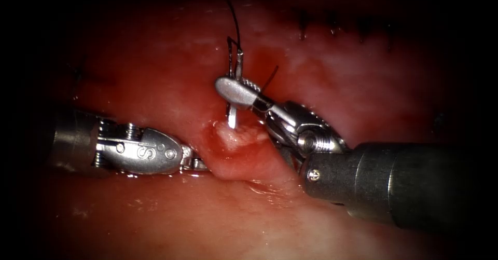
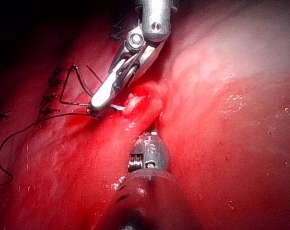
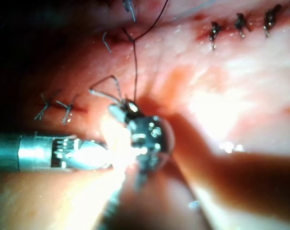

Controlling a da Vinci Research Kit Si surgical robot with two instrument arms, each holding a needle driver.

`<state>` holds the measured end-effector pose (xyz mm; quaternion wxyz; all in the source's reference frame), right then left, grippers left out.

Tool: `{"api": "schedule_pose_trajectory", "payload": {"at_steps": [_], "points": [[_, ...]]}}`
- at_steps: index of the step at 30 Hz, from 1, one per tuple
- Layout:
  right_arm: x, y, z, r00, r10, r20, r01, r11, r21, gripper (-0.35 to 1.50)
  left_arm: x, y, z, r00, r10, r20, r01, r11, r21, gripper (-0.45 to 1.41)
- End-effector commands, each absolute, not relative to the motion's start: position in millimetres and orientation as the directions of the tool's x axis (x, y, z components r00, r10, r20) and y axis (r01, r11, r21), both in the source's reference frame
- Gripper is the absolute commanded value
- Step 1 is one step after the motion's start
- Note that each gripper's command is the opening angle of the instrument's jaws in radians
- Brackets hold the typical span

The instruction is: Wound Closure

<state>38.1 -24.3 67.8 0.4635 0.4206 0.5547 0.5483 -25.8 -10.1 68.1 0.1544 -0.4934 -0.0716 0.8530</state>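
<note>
In the endoscope view, the needle (image 1: 234,91) is being held by the right tool (image 1: 239,93), jaws closed across its curve, its tip pointing down into a raised fold of tissue (image 1: 241,151) (thread (image 1: 234,24) trailing upward). The fold's left side is being gripped by the left tool (image 1: 197,162), jaws closed. In the left wrist view, the needle (image 2: 117,107) is being shown entering the fold. In the right wrist view, thread (image 3: 135,72) is being seen rising from the jaws.

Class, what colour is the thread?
Black thread, clearest in the endoscope view.
</note>
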Motion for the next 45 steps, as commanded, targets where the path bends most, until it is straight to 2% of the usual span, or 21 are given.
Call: {"api": "schedule_pose_trajectory", "payload": {"at_steps": [1, 9, 19, 25, 35, 36, 37, 38, 40, 41, 43, 45], "points": [[38.5, -25.0, 67.8, -0.214, 0.976, -0.046, -0.039, 0.038, 0.999, -0.35, -26.4, -10.2, 68.6, -0.464, 0.334, -0.820, -0.192, -0.942, -0.275, -0.45], [38.3, -26.4, 66.6, -0.215, 0.976, -0.031, -0.026, 0.026, 0.999, -0.35, -26.3, -10.2, 68.6, -0.464, 0.334, -0.820, -0.192, -0.942, -0.275, -0.45], [38.0, -26.7, 63.8, -0.250, 0.935, -0.252, -0.007, 0.258, 0.966, -0.35, -26.3, -10.2, 68.6, -0.464, 0.334, -0.820, -0.192, -0.942, -0.275, -0.45], [39.1, -27.4, 63.5, -0.234, 0.929, -0.288, 0.009, 0.298, 0.955, -0.35, -26.4, -10.2, 68.6, -0.465, 0.334, -0.820, -0.193, -0.942, -0.274, -0.45], [39.6, -24.6, 65.6, -0.253, 0.901, -0.354, -0.065, 0.349, 0.935, -0.35, -26.5, -10.3, 68.6, -0.465, 0.334, -0.820, -0.194, -0.942, -0.273, -0.45], [39.6, -24.4, 65.7, -0.261, 0.898, -0.353, -0.061, 0.350, 0.935, 0.02, -26.5, -10.3, 68.6, -0.465, 0.334, -0.820, -0.194, -0.942, -0.273, -0.45], [39.4, -24.2, 65.7, -0.275, 0.893, -0.357, -0.052, 0.357, 0.933, 0.52, -26.5, -10.3, 68.6, -0.465, 0.334, -0.820, -0.194, -0.942, -0.273, -0.45], [39.3, -24.2, 65.7, -0.279, 0.885, -0.373, -0.054, 0.373, 0.926, 0.52, -26.5, -10.3, 68.6, -0.465, 0.334, -0.820, -0.194, -0.942, -0.273, -0.45], [39.1, -24.1, 65.4, -0.279, 0.877, -0.392, -0.061, 0.391, 0.918, 0.32, -26.5, -10.3, 68.6, -0.465, 0.334, -0.820, -0.194, -0.942, -0.273, -0.45], [39.1, -24.0, 65.3, -0.278, 0.877, -0.391, -0.059, 0.391, 0.919, 0.49, -26.5, -10.3, 68.6, -0.465, 0.334, -0.820, -0.194, -0.942, -0.273, -0.45], [39.1, -23.7, 65.0, -0.280, 0.878, -0.387, -0.059, 0.387, 0.920, 1.01, -26.5, -10.3, 68.6, -0.465, 0.334, -0.820, -0.194, -0.942, -0.273, -0.45], [39.1, -23.3, 64.7, -0.281, 0.878, -0.388, -0.060, 0.388, 0.920, 1.24, -26.5, -10.4, 68.6, -0.465, 0.334, -0.820, -0.194, -0.942, -0.273, -0.45]]}}
